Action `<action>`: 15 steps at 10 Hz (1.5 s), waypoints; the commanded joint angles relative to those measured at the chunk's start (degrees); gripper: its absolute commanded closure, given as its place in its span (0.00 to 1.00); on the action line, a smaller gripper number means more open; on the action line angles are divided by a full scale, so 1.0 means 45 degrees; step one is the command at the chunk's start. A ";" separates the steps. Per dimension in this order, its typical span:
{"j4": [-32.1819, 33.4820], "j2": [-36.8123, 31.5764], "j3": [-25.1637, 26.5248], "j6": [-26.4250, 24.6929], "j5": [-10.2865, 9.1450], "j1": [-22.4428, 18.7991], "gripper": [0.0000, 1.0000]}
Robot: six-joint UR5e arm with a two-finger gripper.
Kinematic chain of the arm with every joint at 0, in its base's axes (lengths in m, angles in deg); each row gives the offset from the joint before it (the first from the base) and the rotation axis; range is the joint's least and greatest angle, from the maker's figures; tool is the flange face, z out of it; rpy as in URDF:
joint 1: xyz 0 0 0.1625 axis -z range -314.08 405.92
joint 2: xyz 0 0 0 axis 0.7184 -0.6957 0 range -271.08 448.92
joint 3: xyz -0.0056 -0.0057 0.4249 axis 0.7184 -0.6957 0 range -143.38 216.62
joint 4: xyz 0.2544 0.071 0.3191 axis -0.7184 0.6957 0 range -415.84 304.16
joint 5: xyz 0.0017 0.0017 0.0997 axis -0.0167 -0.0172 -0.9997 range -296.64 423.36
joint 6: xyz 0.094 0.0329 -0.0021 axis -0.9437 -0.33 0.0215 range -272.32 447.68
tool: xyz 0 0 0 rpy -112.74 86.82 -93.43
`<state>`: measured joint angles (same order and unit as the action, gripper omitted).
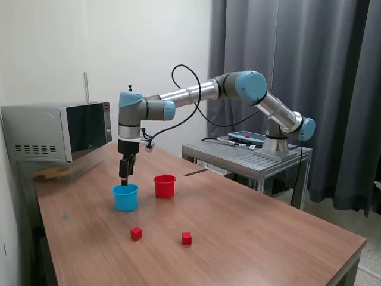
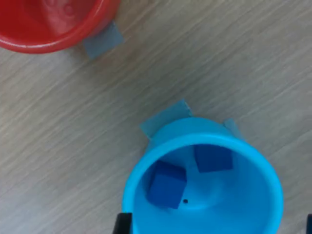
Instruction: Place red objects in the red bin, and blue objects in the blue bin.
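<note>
The light blue cup (image 1: 125,197) stands on the wooden table, with the red cup (image 1: 164,186) just to the exterior view's right of it. My gripper (image 1: 124,177) hangs straight above the blue cup, open and empty. In the wrist view two dark blue cubes (image 2: 166,185) (image 2: 212,157) lie inside the blue cup (image 2: 128,192), and my gripper (image 2: 216,226) shows only as dark fingertips (image 2: 123,224) wide apart at the picture's edge. The red cup (image 2: 48,24) looks empty where it shows. Two red cubes (image 1: 136,233) (image 1: 187,238) lie on the table nearer the camera than the cups.
A microwave (image 1: 59,131) stands at the table's back on the exterior view's left. The arm's metal stand (image 1: 250,155) is beyond the table on the right. Bits of blue tape (image 2: 102,41) stick out from under both cups.
</note>
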<state>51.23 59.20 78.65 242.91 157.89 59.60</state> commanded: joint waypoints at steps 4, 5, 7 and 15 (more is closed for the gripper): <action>-0.0140 -0.0717 0.0034 0.0153 0.0050 -0.0207 0.00; -0.0140 -0.0815 0.0034 0.0231 0.0050 -0.0343 0.00; -0.0140 -0.1030 0.0053 0.0602 0.0031 -0.0811 0.00; -0.0140 -0.1754 0.0542 0.2084 -0.0048 -0.1789 0.00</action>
<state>50.60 51.50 80.98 250.55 157.77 52.53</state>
